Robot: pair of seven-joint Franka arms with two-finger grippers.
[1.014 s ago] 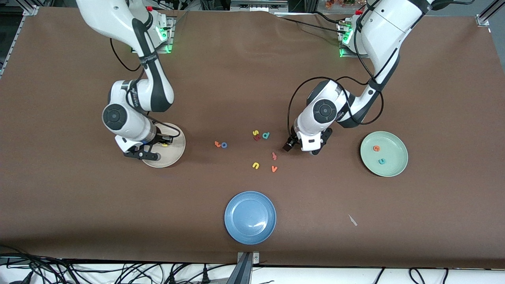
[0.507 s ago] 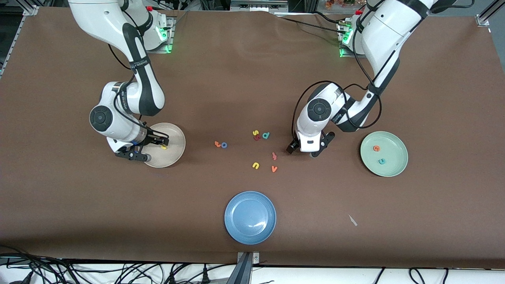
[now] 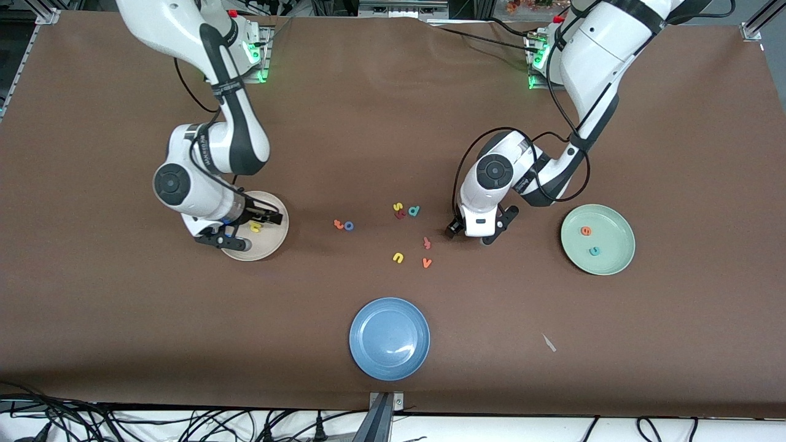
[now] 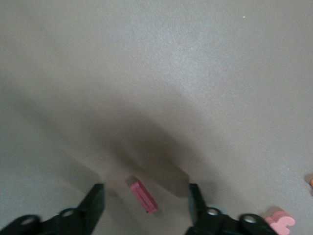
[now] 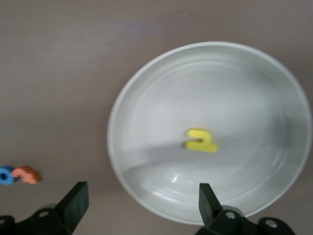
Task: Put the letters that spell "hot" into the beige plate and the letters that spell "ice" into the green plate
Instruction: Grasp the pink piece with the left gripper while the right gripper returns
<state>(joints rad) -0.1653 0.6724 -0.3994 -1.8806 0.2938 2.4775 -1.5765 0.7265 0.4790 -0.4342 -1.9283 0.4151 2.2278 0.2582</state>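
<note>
Since a second ago, the right pincer has released the yellow h into the beige plate, jaws wide. Left pincer, mid-frame, straddles the dark red i mostly open; bare tabletop surrounds it.

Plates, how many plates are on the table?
3. The beige plate sits toward the right arm's end, the green plate toward the left arm's end, and the blue plate between them, nearest the front camera. None looks hidden.

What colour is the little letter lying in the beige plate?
Yellow. The letter lies alone in the beige plate; the right wrist view shows it best.
</note>
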